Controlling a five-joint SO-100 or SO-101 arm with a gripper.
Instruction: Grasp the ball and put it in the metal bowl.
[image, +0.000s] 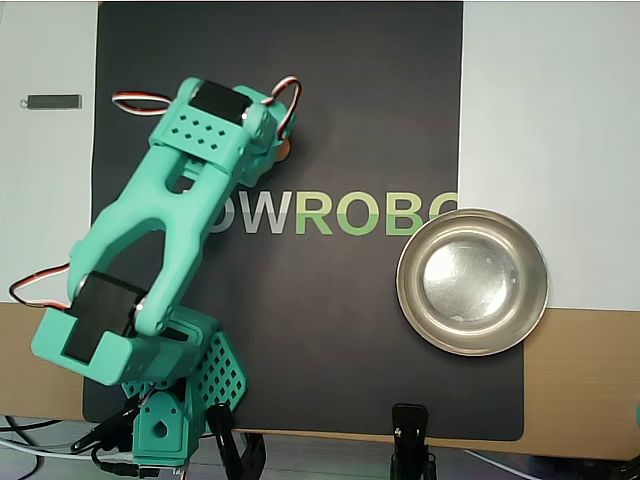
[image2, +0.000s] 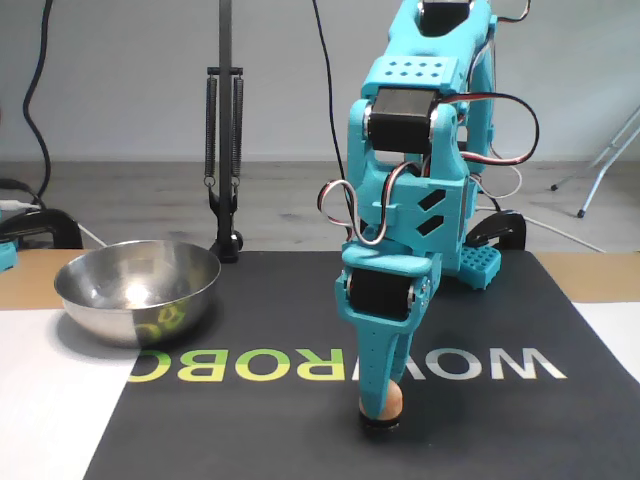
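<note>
A: Any writing to read here?

B: Only on the flat black rectangular mat (image: 330, 330). In the overhead view it shows big letters "OWROBO", grey-white turning green; the turquoise plastic robot arm (image: 170, 240) covers the start, and the mat's edge cuts the last letter.

A: And from the fixed view?

B: The same print (image2: 330, 365), upside down there, partly behind the arm. Nothing else is legible.

Pale wall (image2: 120, 70), grey floor (image2: 150, 200), black lamp stand (image2: 224, 150), dangling cables (image2: 40, 60)
</note>
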